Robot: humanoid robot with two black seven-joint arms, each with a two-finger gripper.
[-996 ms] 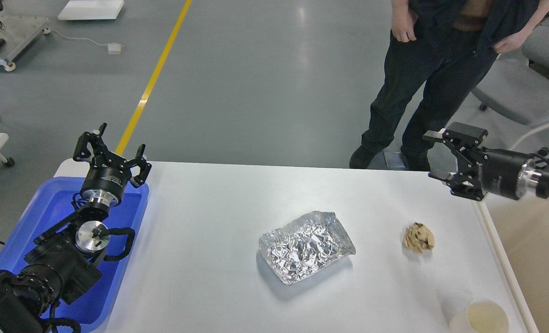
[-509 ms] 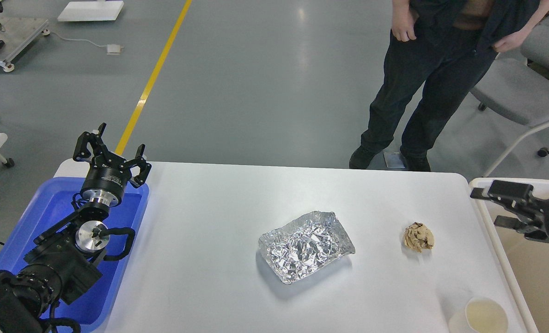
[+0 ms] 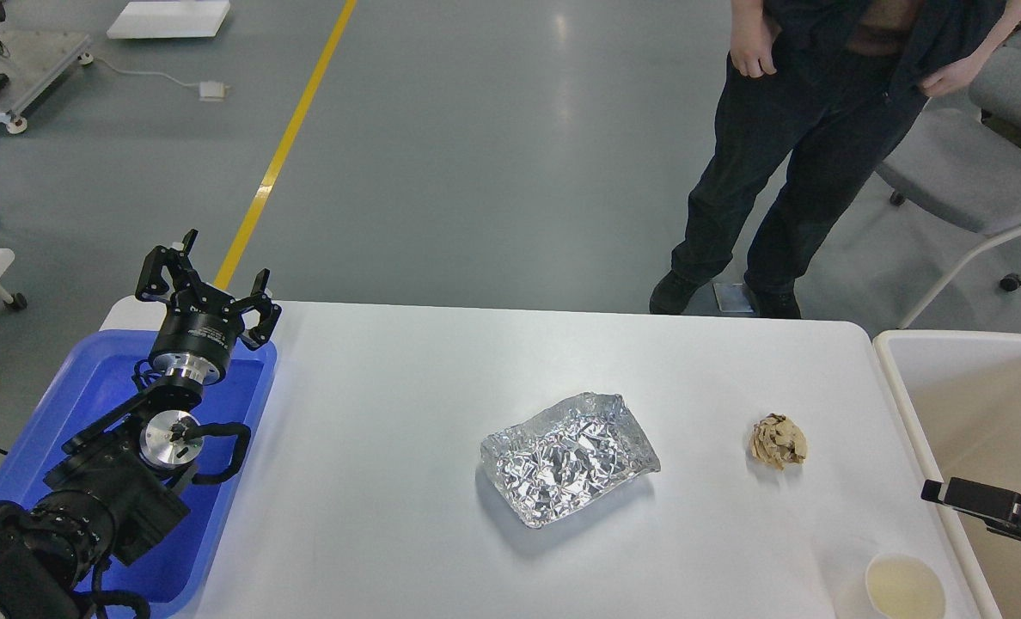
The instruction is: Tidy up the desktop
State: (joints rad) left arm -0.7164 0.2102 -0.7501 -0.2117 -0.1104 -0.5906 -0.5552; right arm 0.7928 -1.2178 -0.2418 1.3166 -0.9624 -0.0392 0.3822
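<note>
Desktop (image 3: 407, 387): our landmark; white, rounded corners
Foil tray (image 3: 569, 457): crumpled, near its middle
Paper wad (image 3: 779, 441): on it, right of the foil, apart
Paper cup (image 3: 904, 586): at its near right corner; pale liquid inside
Blue tray (image 3: 89, 387): against its left edge
Beige bin (image 3: 975, 387): against its right edge
Our left gripper (image 3: 204, 282): above the blue tray's far rim; fingers spread
Our right gripper (image 3: 983, 503): over the bin; we see one finger only
Person (image 3: 807, 129): standing beyond its far edge

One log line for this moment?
left hand open over blue tray | right hand over beige bin | desktop: foil, paper wad, cup
</note>
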